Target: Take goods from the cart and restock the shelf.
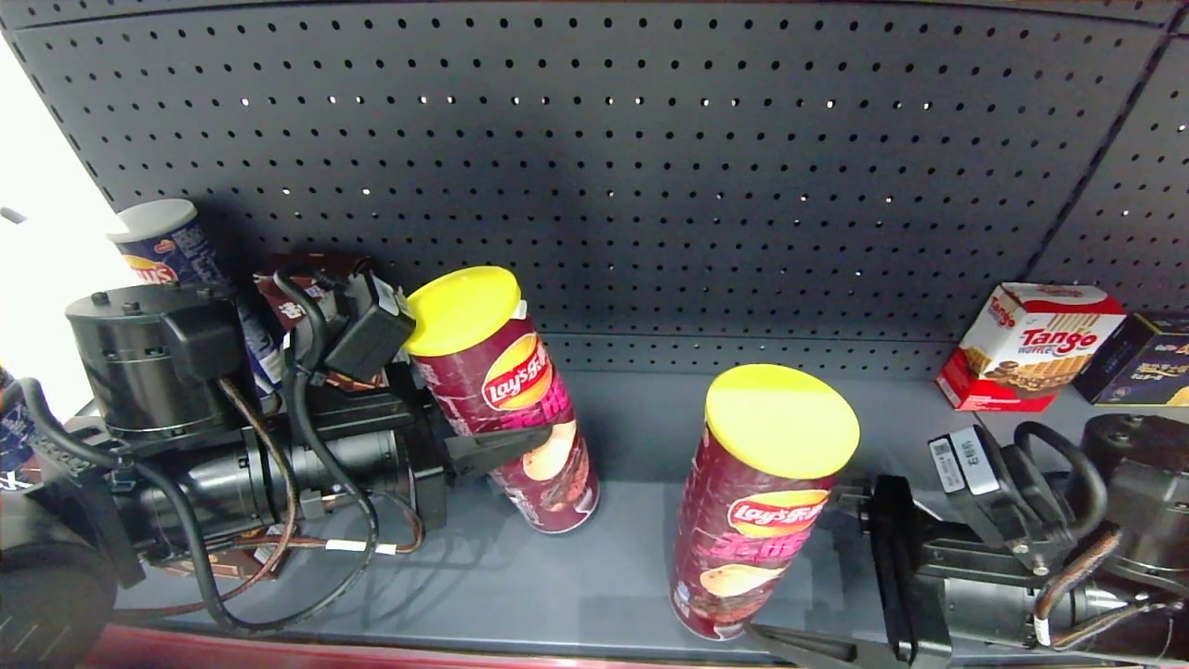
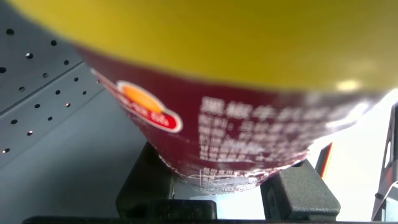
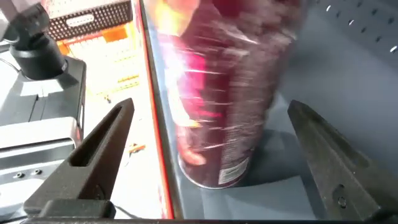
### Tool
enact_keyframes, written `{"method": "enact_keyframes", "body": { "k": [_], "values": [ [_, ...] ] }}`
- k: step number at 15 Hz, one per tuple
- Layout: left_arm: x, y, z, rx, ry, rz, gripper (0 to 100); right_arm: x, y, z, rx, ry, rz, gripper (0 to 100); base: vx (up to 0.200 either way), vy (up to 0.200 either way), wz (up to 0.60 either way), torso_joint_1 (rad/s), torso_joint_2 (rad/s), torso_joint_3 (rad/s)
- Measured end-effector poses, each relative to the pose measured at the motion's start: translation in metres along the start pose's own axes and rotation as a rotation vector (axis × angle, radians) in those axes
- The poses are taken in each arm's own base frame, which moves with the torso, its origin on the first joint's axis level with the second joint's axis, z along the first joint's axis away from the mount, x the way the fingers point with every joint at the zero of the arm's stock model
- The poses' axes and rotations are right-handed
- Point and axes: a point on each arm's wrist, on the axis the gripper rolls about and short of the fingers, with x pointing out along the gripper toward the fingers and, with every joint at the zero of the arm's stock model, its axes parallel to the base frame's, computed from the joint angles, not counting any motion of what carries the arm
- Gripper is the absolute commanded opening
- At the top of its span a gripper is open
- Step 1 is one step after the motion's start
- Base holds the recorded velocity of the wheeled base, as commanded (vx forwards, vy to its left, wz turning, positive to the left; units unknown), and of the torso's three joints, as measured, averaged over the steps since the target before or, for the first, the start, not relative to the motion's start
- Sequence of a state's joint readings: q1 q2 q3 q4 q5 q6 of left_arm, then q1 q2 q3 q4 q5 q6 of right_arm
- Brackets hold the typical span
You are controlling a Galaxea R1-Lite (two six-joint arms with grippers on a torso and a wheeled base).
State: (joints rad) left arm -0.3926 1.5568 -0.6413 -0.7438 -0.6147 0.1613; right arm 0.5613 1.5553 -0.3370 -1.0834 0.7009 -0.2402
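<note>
Two yellow-lidded chip cans on the shelf, one gripped and one straddled.
The left pincer (image 2: 217,190) is closed on the left can (image 1: 520,409), left of centre in the head view, which leans toward the upper left with its base on the grey shelf (image 1: 632,437). At lower right the right pincer (image 3: 217,158) gapes wide, its fingers (image 3: 93,155) either side of the right can (image 1: 752,520) without touching it. That can stands near the shelf's front edge. A wafer box (image 1: 1026,344) sits at far right.

The tilted can (image 2: 249,130) was blurred, its yellow lid (image 2: 205,37) cut off; the upright can (image 3: 230,93) was blurred too. The left arm (image 1: 279,465) hid much of 1 blue can (image 1: 172,251).
</note>
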Motion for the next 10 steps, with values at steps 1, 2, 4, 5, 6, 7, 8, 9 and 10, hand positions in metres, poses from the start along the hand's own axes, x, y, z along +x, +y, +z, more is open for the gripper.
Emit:
{"method": "enact_keyframes", "body": {
  "k": [1,2,4,5,6,7,8,9,10],
  "values": [
    [0.000,0.000,0.000,0.000,0.000,0.000,0,-0.005,0.001,0.003,-0.008,-0.008,-0.013,100,0.000,0.000,0.00,0.000,0.00,0.000],
    [0.000,0.000,0.000,0.000,0.000,0.000,0,-0.010,0.003,0.005,-0.013,-0.014,-0.022,100,0.000,0.000,0.00,0.000,0.00,0.000],
    [0.000,0.000,0.000,0.000,0.000,0.001,0,-0.024,0.009,0.008,-0.026,-0.027,-0.047,100,0.000,0.000,0.00,0.000,0.00,0.000],
    [0.000,0.000,0.000,0.000,0.000,0.001,0,-0.032,0.012,0.008,-0.029,-0.030,-0.060,100,0.000,0.000,0.00,0.000,0.00,0.000],
    [0.000,0.000,0.000,0.001,-0.001,0.001,0,-0.038,0.015,0.009,-0.037,-0.037,-0.075,100,0.000,0.000,0.00,0.000,0.00,0.000],
    [0.000,-0.001,0.000,0.000,0.000,0.000,0,-0.044,0.018,0.011,-0.046,-0.046,-0.088,100,0.000,0.000,0.00,0.000,0.00,0.000],
    [0.000,-0.001,0.000,0.000,0.000,0.000,0,-0.049,0.020,0.014,-0.054,-0.053,-0.099,100,0.000,0.000,0.00,0.000,0.00,0.000],
    [0.000,-0.001,0.000,0.000,0.000,-0.002,0,-0.054,0.022,0.016,-0.059,-0.058,-0.114,100,0.000,0.000,0.00,0.000,0.00,0.000],
    [0.000,-0.001,0.000,0.001,-0.001,-0.002,0,-0.058,0.024,0.019,-0.063,-0.059,-0.140,100,0.000,0.000,0.00,0.000,0.00,0.000]
  ]
}}
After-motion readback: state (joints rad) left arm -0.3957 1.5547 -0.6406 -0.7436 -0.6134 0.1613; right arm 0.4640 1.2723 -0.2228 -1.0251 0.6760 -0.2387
